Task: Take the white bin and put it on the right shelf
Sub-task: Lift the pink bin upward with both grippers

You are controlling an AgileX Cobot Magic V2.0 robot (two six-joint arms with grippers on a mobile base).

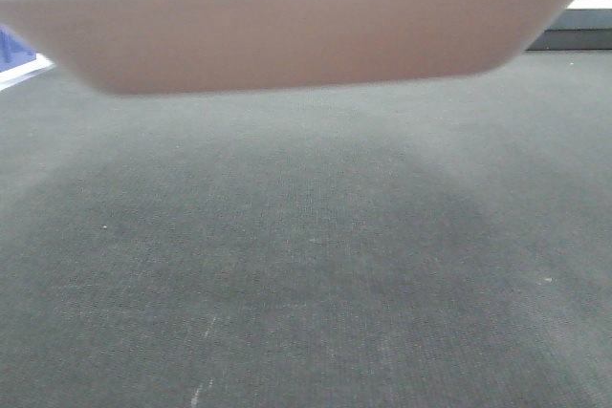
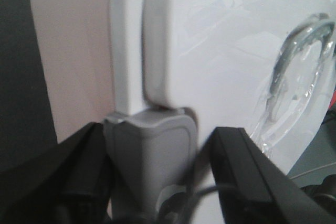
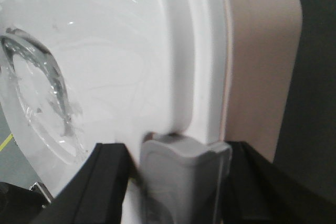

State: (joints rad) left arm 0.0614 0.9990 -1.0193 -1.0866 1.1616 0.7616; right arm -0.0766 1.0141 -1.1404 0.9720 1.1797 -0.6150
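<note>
The white bin (image 1: 287,35) hangs above the carpet (image 1: 306,265), the left end effector (image 2: 155,161) and the right end effector (image 3: 181,171) each clenched on one end; move both arms level and together so it reaches the shelf untwisted

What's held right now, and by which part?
The white bin, off the floor: left gripper and right gripper each grip a grey clip at its rim.
</note>
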